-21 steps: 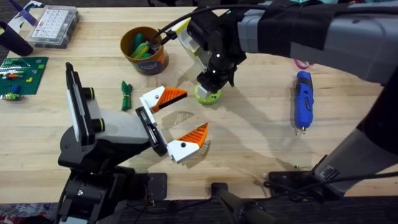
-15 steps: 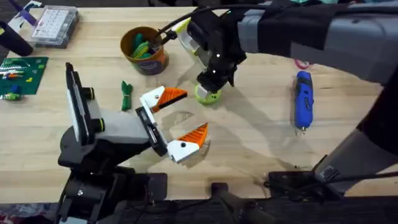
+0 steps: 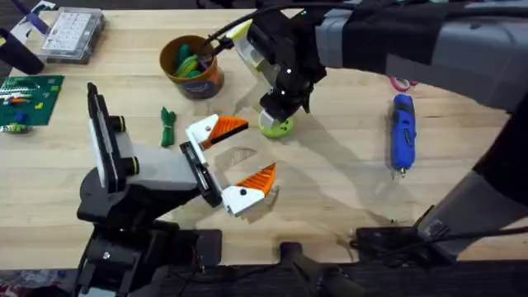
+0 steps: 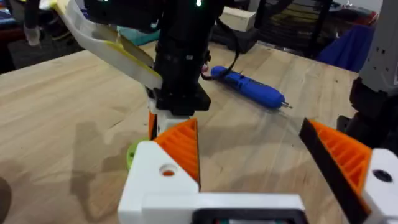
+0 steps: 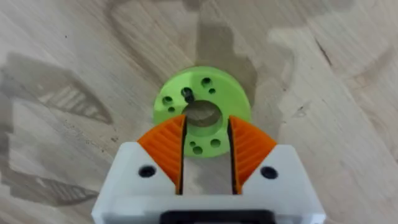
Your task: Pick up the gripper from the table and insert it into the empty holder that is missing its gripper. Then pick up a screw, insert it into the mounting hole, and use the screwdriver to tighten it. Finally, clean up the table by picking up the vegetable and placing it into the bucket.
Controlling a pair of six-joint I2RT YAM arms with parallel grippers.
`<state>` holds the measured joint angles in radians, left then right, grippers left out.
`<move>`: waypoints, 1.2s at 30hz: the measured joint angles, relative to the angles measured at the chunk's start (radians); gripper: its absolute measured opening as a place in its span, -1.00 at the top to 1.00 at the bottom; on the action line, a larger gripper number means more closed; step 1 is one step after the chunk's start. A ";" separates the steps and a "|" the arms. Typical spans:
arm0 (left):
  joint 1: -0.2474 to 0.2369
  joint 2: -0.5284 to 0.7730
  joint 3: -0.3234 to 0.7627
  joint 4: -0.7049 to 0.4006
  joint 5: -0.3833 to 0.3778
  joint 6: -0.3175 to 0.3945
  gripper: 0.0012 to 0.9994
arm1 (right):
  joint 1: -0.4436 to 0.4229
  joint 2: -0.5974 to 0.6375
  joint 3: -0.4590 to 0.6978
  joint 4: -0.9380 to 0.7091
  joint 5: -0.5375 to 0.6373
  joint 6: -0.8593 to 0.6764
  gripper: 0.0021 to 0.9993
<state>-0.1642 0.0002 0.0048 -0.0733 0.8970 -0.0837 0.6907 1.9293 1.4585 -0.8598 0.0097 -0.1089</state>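
The right gripper (image 5: 207,149), pads narrowly parted, straddles a green disc (image 5: 202,111) on the table (image 3: 330,190); the left gripper (image 3: 238,158) gapes wide nearby; the screwdriver (image 3: 402,132) lies well apart; the bucket (image 3: 192,68) stands behind.

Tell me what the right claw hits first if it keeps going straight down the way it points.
The green disc on the table: the right claw points down at it, pads astride its centre hole. The gap is unclear.
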 joint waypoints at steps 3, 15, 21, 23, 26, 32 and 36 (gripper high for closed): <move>0.000 0.000 0.000 0.000 0.000 0.000 -0.98 | 0.000 0.000 0.006 0.000 0.000 0.000 0.22; 0.000 0.000 0.000 0.000 0.000 0.000 -0.98 | 0.059 0.000 0.009 0.084 -0.004 0.000 0.22; 0.000 0.000 0.000 0.000 0.000 0.000 -0.98 | 0.071 0.000 0.009 0.102 -0.004 0.000 0.22; 0.000 0.000 0.000 0.000 0.000 0.000 -0.98 | 0.070 0.000 0.009 0.102 -0.003 0.000 0.22; 0.000 0.000 0.000 0.000 0.000 0.000 -0.98 | 0.070 0.000 0.009 0.102 -0.002 0.000 0.22; 0.000 0.000 0.000 0.000 0.000 0.000 -0.98 | 0.070 0.000 0.009 0.104 0.007 0.000 0.22; 0.000 0.000 0.000 0.000 0.000 0.000 -0.98 | 0.070 0.004 0.010 0.104 0.012 0.000 0.22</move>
<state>-0.1642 0.0002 0.0048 -0.0734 0.8970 -0.0837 0.7605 1.9331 1.4683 -0.7556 0.0221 -0.1089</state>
